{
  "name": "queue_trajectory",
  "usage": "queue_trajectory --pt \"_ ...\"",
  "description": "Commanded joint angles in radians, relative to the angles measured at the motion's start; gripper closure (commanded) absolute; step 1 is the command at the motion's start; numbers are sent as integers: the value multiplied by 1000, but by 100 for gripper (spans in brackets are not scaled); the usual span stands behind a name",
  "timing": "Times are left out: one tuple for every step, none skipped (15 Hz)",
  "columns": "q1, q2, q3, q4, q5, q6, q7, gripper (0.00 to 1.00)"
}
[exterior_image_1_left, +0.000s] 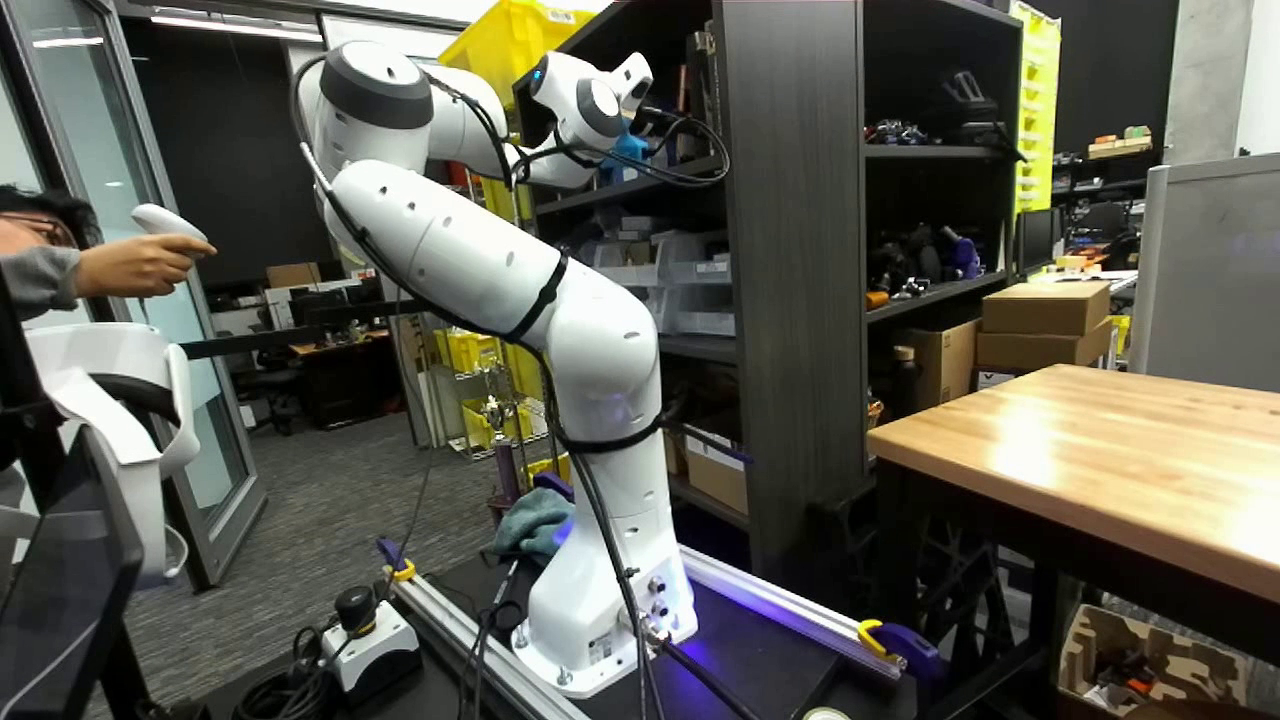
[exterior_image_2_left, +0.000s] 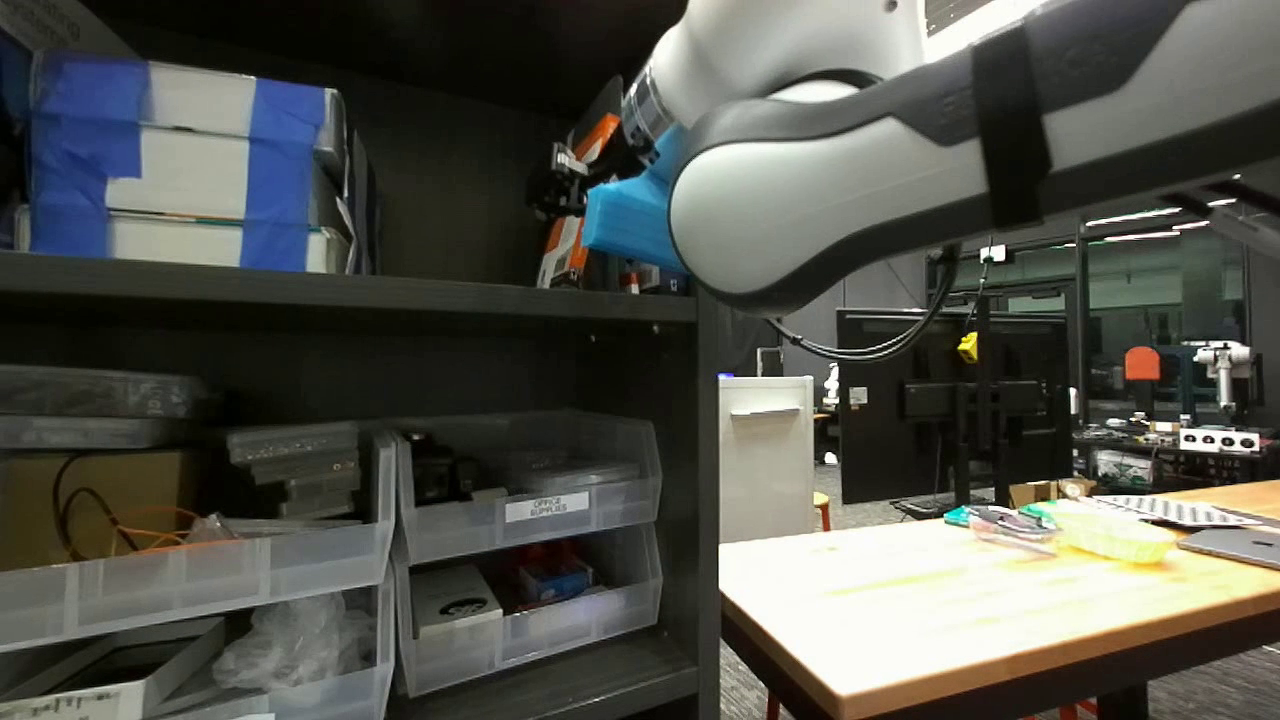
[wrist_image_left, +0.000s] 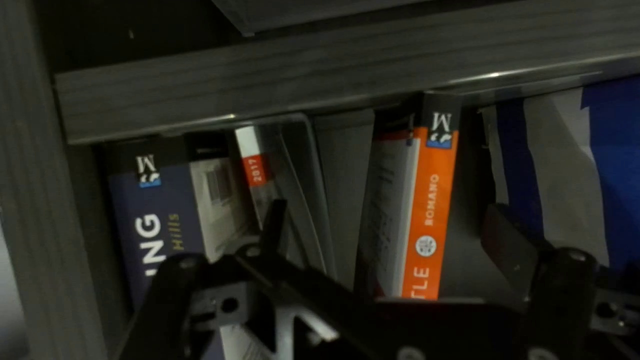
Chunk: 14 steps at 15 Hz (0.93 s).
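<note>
Shelving unit (exterior_image_1_left: 795, 250): dark and tall, divided into bays; the upper bay, in an exterior view, is where the reach ends.
Arm (exterior_image_1_left: 610, 340): white, the only one at work, bent so that its wrist points at the upper bay.
Counter (exterior_image_2_left: 900, 620): pale wood, beside the shelving unit and well apart from the gripper (wrist_image_left: 385, 207); it carries a yellow basket (exterior_image_2_left: 1115, 535) and a laptop (exterior_image_2_left: 1240, 545).
Shelf board (wrist_image_left: 275, 75): crosses the top of the wrist view (which appears to stand upside down, making this the floor of the bay, not its ceiling).
Taped boxes (exterior_image_2_left: 190, 165): a stack bound in blue, on the same board, seen past the fingers at the right of the wrist view.
Dark-blue book (wrist_image_left: 150, 205): upright near the side panel, outside the span of the fingers.
Orange-spined book (wrist_image_left: 431, 210): nearest to the gripper, standing on the board, slightly tilted in the wrist view; it lies ahead of the fingers, framed between them, its spine a little right of their midline. Its long axis runs up and down, across the line joining the fingertips.
Clear case (wrist_image_left: 295, 170): upright between the two books, partly hidden by one finger.
Fingers (wrist_image_left: 505, 245): spread wide, pinching nothing, one to either side of the orange-spined book; whether either touches it cannot be told.
</note>
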Motion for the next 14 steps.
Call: queue_trajectory --pt "-40 28 16 51 -37 -14 36 0" --pt "-44 27 18 54 -37 -14 38 0" --pt "-47 25 19 55 -36 -15 39 0" --pt "-46 25 16 55 -35 -13 38 0" --pt "-45 25 13 55 -33 -14 40 0" --pt "-43 24 10 53 -33 -13 41 0" --pt "-38 23 3 48 -32 -15 41 0" --pt "-33 19 -5 41 -32 -16 41 0" --pt "-23 15 -17 30 -33 -18 38 0" --pt "-15 12 -28 21 -33 -21 35 0" --pt "-7 10 -38 12 -33 -23 33 0" --pt "0 8 -49 5 -34 -25 31 0" --pt "6 6 -58 -2 -35 -27 31 0" --pt "15 5 -69 -9 -35 -26 30 0"
